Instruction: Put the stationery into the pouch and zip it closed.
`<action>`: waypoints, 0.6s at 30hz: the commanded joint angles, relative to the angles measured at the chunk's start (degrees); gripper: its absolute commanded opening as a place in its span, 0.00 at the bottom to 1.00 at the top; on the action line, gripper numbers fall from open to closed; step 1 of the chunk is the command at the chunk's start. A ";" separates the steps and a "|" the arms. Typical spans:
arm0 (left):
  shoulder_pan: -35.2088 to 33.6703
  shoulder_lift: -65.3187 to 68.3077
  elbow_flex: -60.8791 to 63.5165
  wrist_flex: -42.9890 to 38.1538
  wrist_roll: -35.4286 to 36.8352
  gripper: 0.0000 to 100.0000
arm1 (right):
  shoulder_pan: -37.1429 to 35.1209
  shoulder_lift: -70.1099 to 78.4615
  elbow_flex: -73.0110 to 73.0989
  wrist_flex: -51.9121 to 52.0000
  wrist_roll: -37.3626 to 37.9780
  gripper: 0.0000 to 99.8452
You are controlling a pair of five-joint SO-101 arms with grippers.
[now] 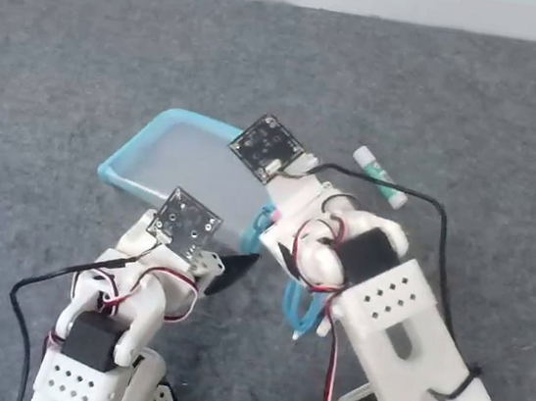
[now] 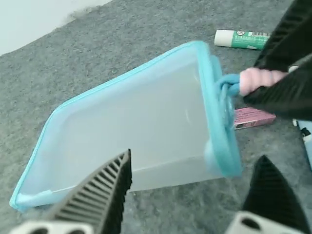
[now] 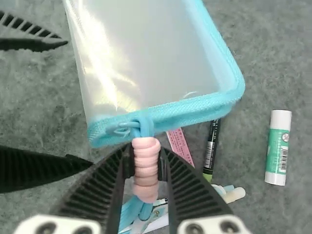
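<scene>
I see the pouch [image 1: 198,167] with its zipper end held up off the gray carpet [image 1: 89,58], in front of my two arms. It is see-through with a blue edge all around. My right gripper [image 3: 146,150] is squeezed tight on the pink pull [image 3: 146,168], which sits right between its two black fingers. A little blue loop [image 3: 144,126] ties that pink pull to the zipper at one corner of the pouch. I cannot tell if the zipper is open or closed along that short edge. My left gripper [image 2: 195,156] is low over the long side of the pouch, near the same end, and its fingers are wide apart with nothing between them. From the left wrist view one finger is over the pouch and the other is over the carpet just past the blue edge. The stationery is on the carpet outside the pouch. A glue stick [image 1: 380,176], white with a green label, lies by itself a bit away from the zipper end. A black pen [image 3: 210,146] and a flat pink thing [image 3: 179,144] lie side by side just beside the zipper end, partly under my right gripper. Some blue and white things [image 3: 229,192] lie there too, but I cannot tell what they are.
</scene>
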 commanded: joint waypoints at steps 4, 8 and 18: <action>0.35 0.53 -1.19 -3.08 0.70 0.38 | -1.10 -0.57 -0.97 -0.66 -0.79 0.01; -0.70 0.53 1.10 -4.92 -1.05 0.38 | -1.63 -3.82 -3.69 3.56 -0.79 0.01; -8.09 0.62 2.42 -7.74 -1.23 0.38 | 0.57 -11.74 -4.57 9.45 0.53 0.01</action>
